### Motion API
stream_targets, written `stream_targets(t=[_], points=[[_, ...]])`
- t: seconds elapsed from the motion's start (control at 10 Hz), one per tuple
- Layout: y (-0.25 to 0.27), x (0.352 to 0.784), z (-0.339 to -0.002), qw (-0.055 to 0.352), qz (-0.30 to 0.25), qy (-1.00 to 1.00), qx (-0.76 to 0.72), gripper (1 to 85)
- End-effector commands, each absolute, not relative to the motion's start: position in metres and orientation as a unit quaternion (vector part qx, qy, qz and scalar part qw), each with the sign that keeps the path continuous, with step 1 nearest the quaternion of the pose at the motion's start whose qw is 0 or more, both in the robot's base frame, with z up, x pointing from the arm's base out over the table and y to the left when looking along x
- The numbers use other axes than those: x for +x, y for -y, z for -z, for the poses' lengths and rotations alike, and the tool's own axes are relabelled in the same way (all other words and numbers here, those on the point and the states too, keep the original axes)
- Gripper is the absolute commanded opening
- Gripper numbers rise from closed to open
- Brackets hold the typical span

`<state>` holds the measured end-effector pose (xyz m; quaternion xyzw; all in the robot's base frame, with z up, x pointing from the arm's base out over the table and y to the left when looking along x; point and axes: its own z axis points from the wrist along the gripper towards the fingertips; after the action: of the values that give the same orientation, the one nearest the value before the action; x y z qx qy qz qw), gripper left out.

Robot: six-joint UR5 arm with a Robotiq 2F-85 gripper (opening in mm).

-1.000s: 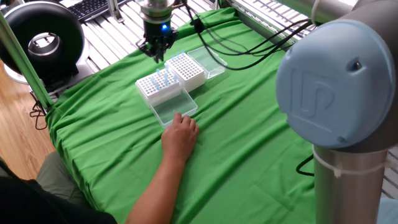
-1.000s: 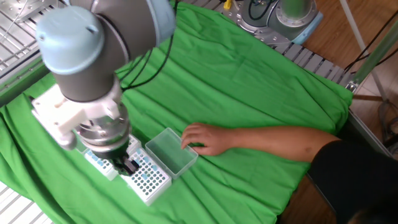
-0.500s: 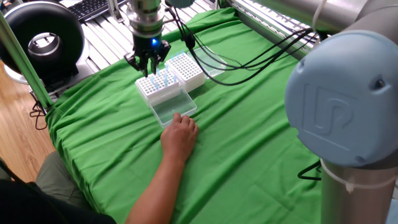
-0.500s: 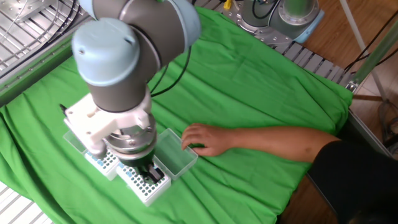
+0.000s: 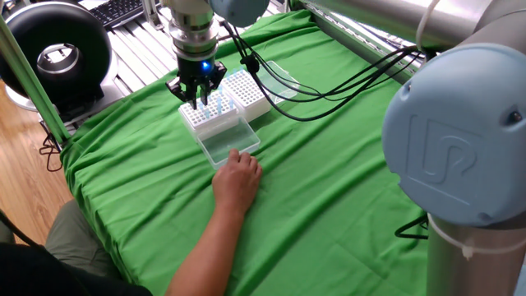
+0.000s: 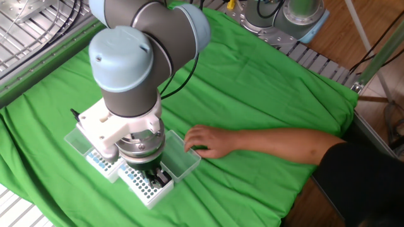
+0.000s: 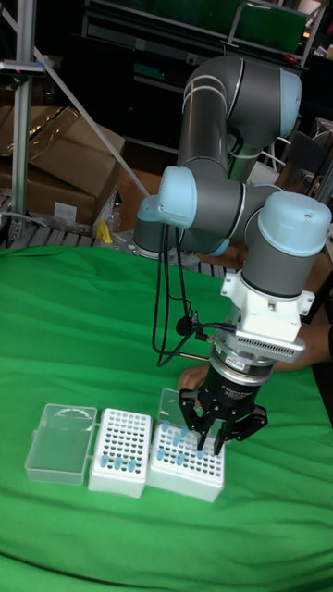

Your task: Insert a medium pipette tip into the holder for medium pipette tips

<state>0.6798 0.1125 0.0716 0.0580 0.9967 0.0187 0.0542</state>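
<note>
- Green cloth [image 5: 329, 189] covers the desk, and it is soft. If I press down or nudge sideways, the lower rack [image 5: 204, 122] below me could slide or tip on it.
- Blue tips [image 5: 215, 105] stand close together in that lower rack. If I close off-centre, I could catch two at once, knock a neighbour askew, or lift one crooked so that it will not drop cleanly into a hole.
- A person's hand [image 5: 238, 181] rests on the cloth at the near edge of this rack's open clear lid [image 5: 230, 144]. A quick swing toward the near side would bring me close to those fingers, and any tug on the lid would shift the rack under me.
- My gripper [image 7: 211, 442] hangs straight down over the lower rack, jaws parted. The fingertips are at about the height of the blue tips. I see nothing clamped between them, though I cannot tell whether a fingertip touches a tip.
- My target, the holder for medium pipette tips [image 5: 249, 94], is the taller white block just beside this rack on its far side. Its own lid [image 5: 278, 78] lies flat beyond it.
</note>
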Motion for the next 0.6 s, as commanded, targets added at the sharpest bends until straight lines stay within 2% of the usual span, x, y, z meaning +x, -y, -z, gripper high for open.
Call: stream_targets(t=[0.0, 0.5], points=[[-0.1114, 0.6788, -0.0708, 0.054, -0.020, -0.997, 0.057, 29.0], [-0.1101, 0.6753, -0.0800, 0.048, -0.016, -0.997, 0.060, 28.3]])
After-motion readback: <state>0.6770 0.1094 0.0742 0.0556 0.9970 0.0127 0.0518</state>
